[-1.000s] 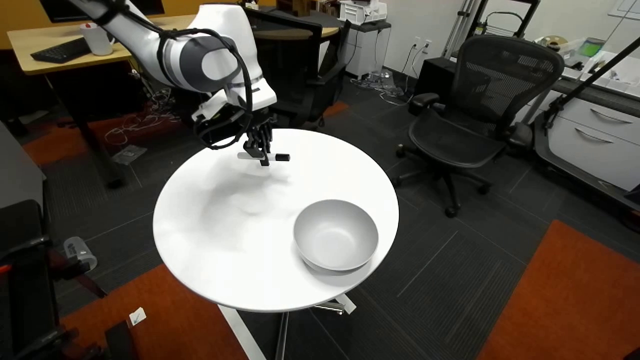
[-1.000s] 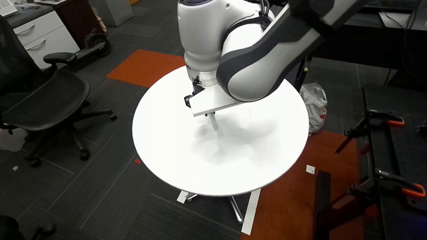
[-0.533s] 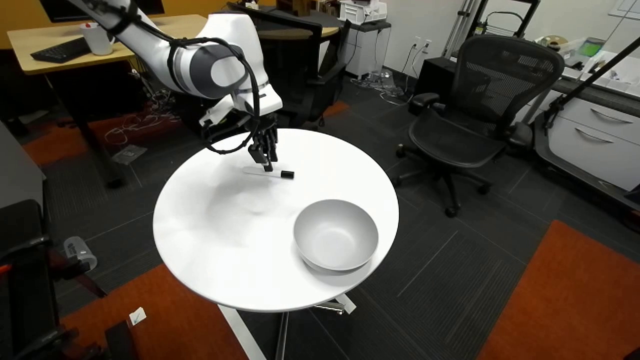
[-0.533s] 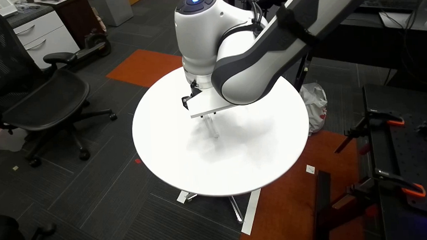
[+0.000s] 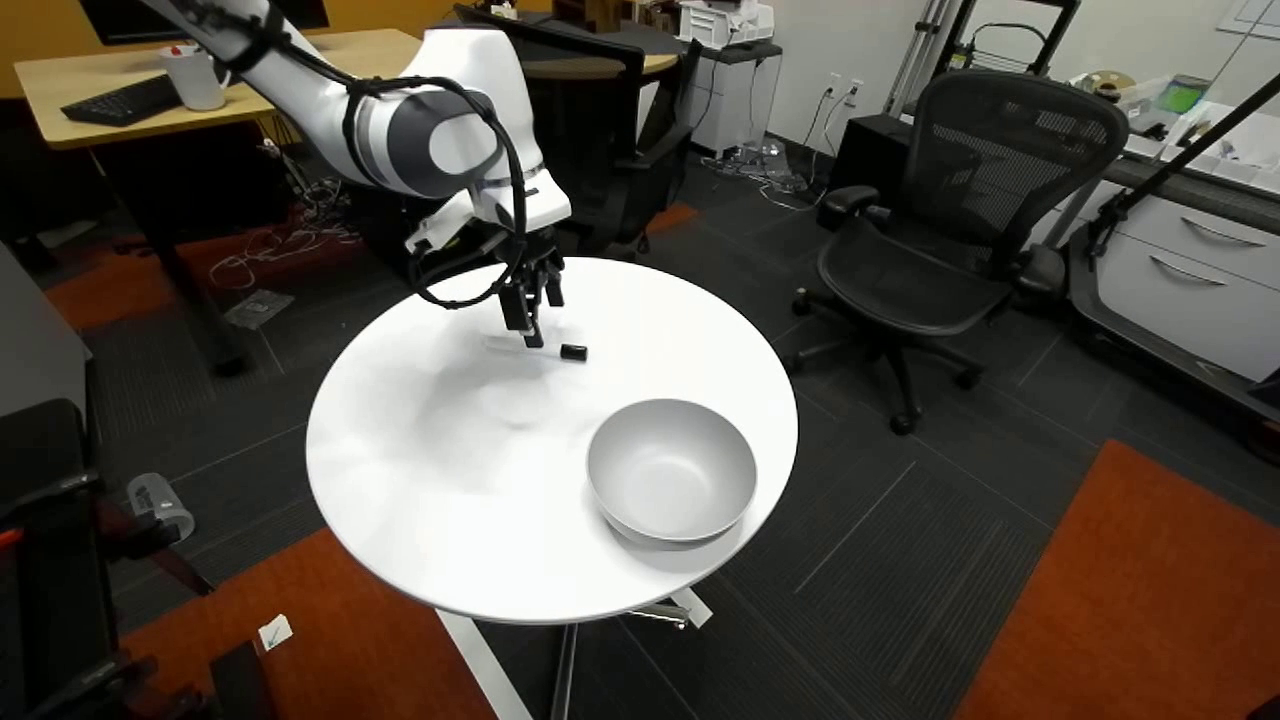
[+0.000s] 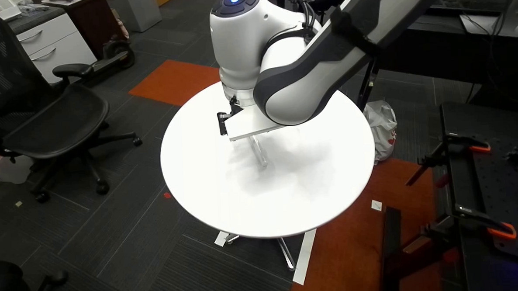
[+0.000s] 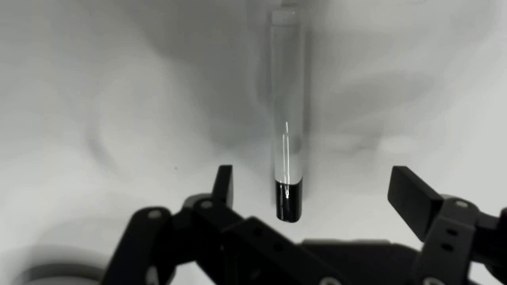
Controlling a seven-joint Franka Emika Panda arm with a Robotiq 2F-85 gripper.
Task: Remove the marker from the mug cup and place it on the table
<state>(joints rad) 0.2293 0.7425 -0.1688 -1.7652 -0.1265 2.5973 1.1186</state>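
The marker (image 7: 287,99), a clear-white stick with a black end, lies flat on the round white table (image 5: 430,540). Its black end points toward my gripper (image 7: 313,184), whose jaws stand wide apart on either side of it, touching neither flank. In an exterior view the gripper (image 5: 545,320) hovers low over the marker (image 5: 574,353), of which mostly the dark end shows against the white top. Part of the marker (image 6: 258,152) also sticks out below the arm in an exterior view. The grey bowl (image 5: 670,478) stands near the table's edge, with nothing visible inside.
A mesh office chair (image 5: 1010,190) stands beside the table, also seen in an exterior view as a chair (image 6: 52,115). A wooden desk (image 5: 330,45) with a keyboard and a white mug is farther back. A black bench (image 6: 501,187) with orange-tipped clamps is nearby.
The gripper held the marker low over the table, then spread its fingers and let go. The marker now rests on the tabletop. The bowl has not moved.
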